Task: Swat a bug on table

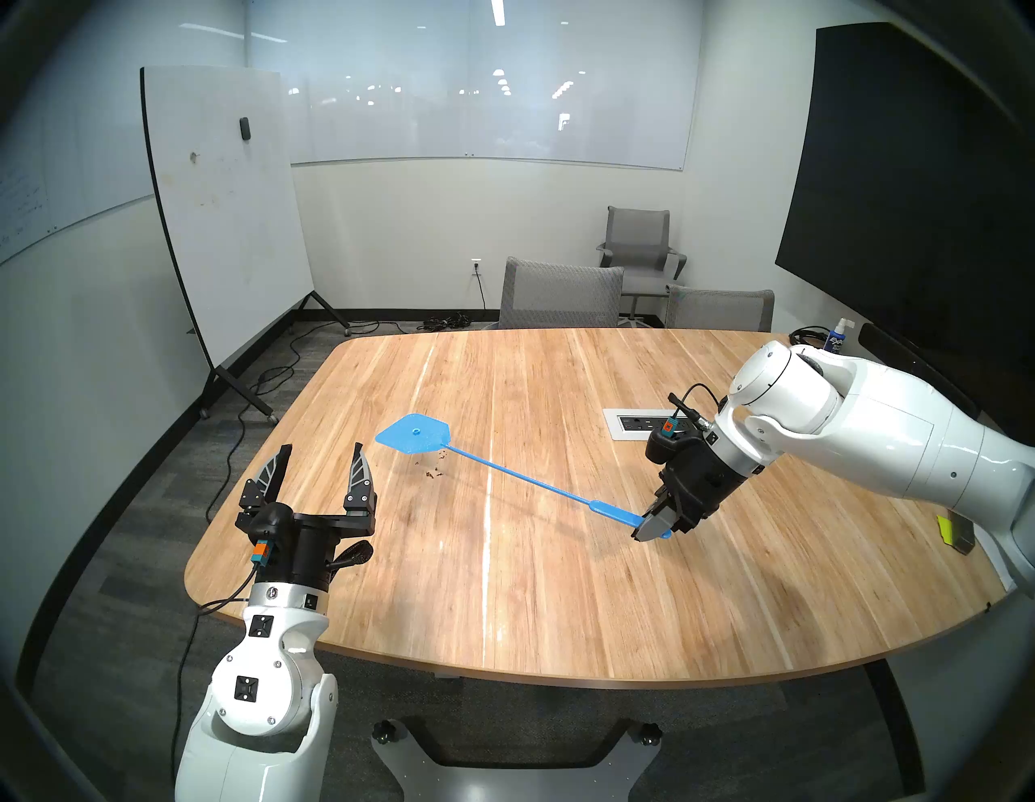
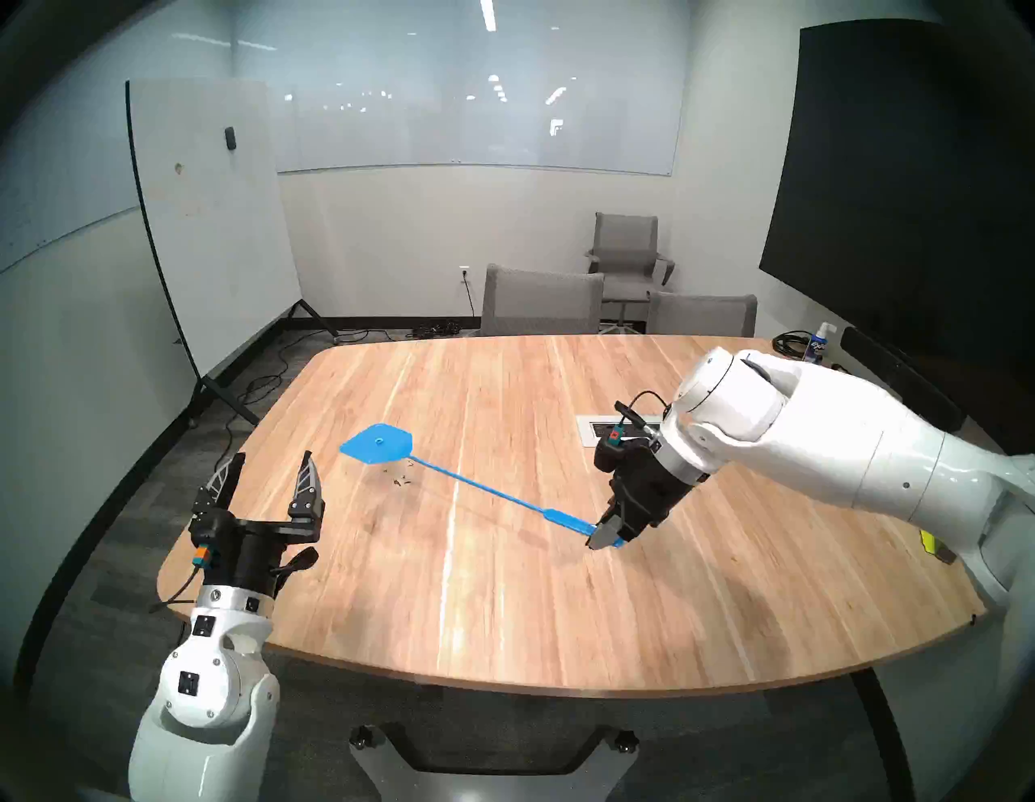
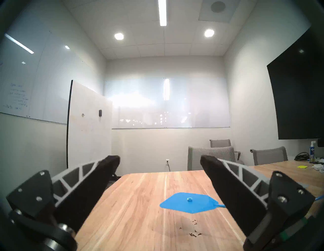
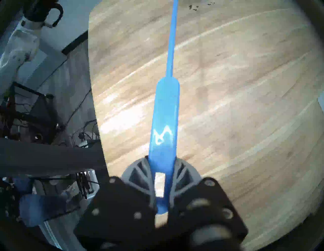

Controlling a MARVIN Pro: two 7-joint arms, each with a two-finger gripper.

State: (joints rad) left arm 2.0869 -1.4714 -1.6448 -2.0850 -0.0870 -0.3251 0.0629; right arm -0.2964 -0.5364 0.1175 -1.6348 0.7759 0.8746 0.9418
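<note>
My right gripper (image 1: 652, 523) (image 2: 606, 535) is shut on the handle end of a blue fly swatter (image 1: 526, 477) (image 2: 484, 489) (image 4: 164, 126). Its long shaft slants up to the left, and the flat head (image 1: 413, 438) (image 2: 376, 445) (image 3: 188, 202) hangs a little above the wooden table (image 1: 560, 588) (image 2: 504, 605). The bug (image 1: 432, 474) (image 2: 400, 480) (image 3: 192, 234) (image 4: 192, 7) lies as small dark crumbled bits on the wood just in front of the head, uncovered. Over the table's left front corner my left gripper (image 1: 323, 456) (image 2: 273, 465) (image 3: 159, 163) stands open and empty, pointing toward the far wall.
A silver power-outlet panel (image 1: 638, 423) (image 2: 602, 430) is set into the table beside my right wrist. Grey chairs (image 1: 560, 294) stand at the far edge, a rolling whiteboard (image 1: 224, 213) to the left. A spray bottle (image 1: 837, 336) and a yellow-green item (image 1: 946, 529) sit at the right.
</note>
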